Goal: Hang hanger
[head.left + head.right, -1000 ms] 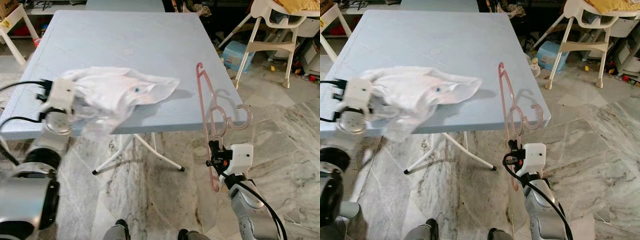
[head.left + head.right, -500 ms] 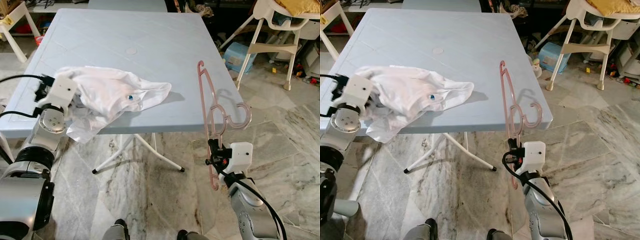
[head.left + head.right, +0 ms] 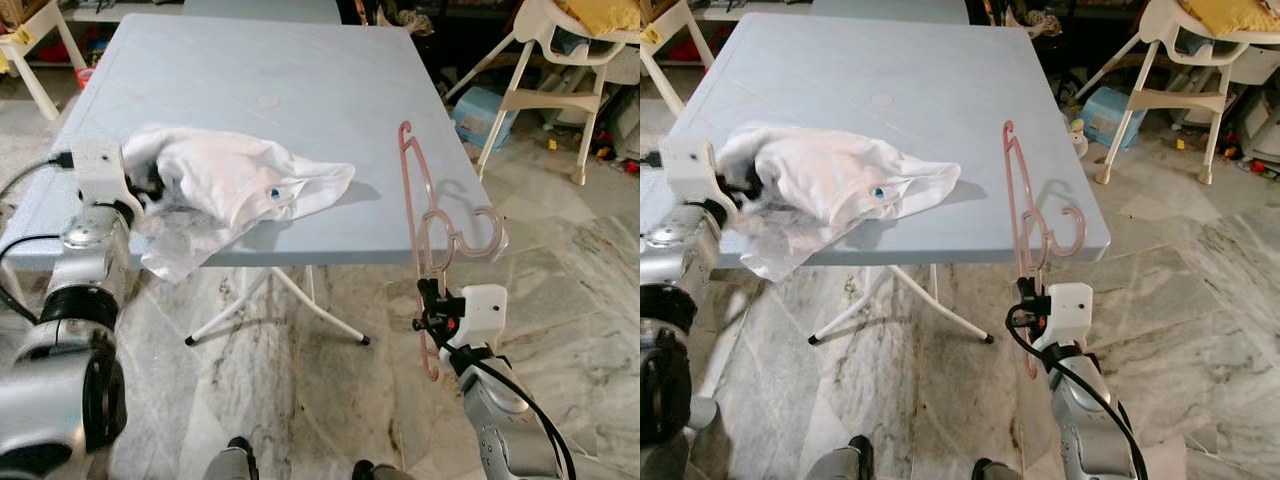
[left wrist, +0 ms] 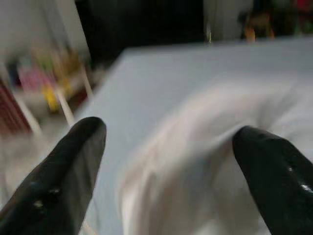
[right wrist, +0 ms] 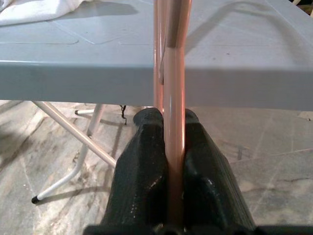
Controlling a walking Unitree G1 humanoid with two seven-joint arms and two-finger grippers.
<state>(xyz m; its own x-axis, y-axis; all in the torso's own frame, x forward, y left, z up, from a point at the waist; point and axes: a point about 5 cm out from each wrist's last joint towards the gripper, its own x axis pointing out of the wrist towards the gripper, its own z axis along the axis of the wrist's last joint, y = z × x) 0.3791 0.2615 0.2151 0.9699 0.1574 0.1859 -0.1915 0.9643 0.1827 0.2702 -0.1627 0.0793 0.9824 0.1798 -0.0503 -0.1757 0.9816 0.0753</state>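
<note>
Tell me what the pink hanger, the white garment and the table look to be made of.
Pink hanger: likely plastic; thin moulded bars, slight gloss.
White crumpled garment: soft thin fabric, matte; it folds and droops over the edge.
Pale blue table: probably moulded plastic top, satin, with faint moulded lines; white tubular legs, possibly metal.

The hanger (image 3: 428, 225) is thin pink plastic, held upright just off the near right corner of the pale blue table (image 3: 300, 90). Its hook curls to the right, level with the table's front edge, 1 end rises above the tabletop and the other hangs below it. The white garment (image 3: 235, 185) lies crumpled on the table's near left part, spilling over the front edge.
</note>
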